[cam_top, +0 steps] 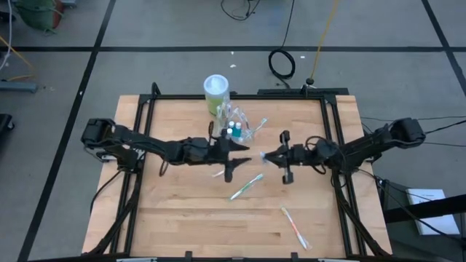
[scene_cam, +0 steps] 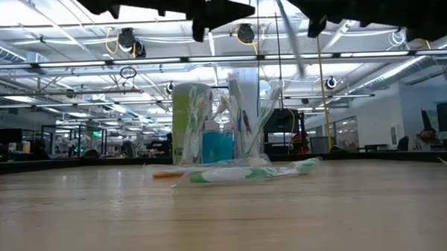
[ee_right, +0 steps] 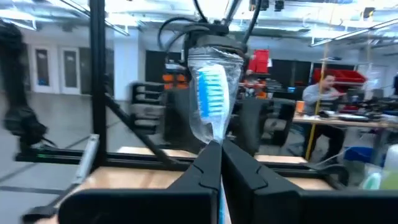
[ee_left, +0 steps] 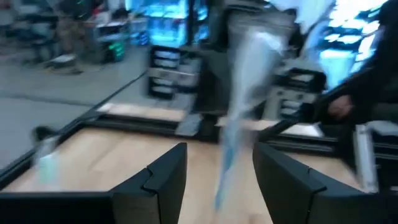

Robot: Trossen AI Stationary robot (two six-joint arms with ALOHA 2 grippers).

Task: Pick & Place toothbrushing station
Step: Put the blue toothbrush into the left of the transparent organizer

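Right tool (ee_right: 219,155), raised mid-table, pinches a wrapped toothbrush (ee_right: 212,102) between closed fingers. Left tool (cam_top: 231,154) faces it, open, still short of the same brush. Behind them the station (cam_top: 237,122), a clear holder, stands beside the green canister (cam_top: 216,91) near the table's (cam_top: 182,218) far edge. A clean handover needs one firm grip before release.

High view looks straight down on whole table (cam_top: 182,211), both arms incl. Low view sits at tabletop height, faces level across the wood into the hall behind; it shares with high view the green canister (scene_cam: 188,123) and the lying toothbrush (scene_cam: 247,171) (well away from the lens). Left wrist cam looks fwd past its own fingers (ee_left: 158,180); right wrist cam likewise, fingers (ee_right: 205,171) close.
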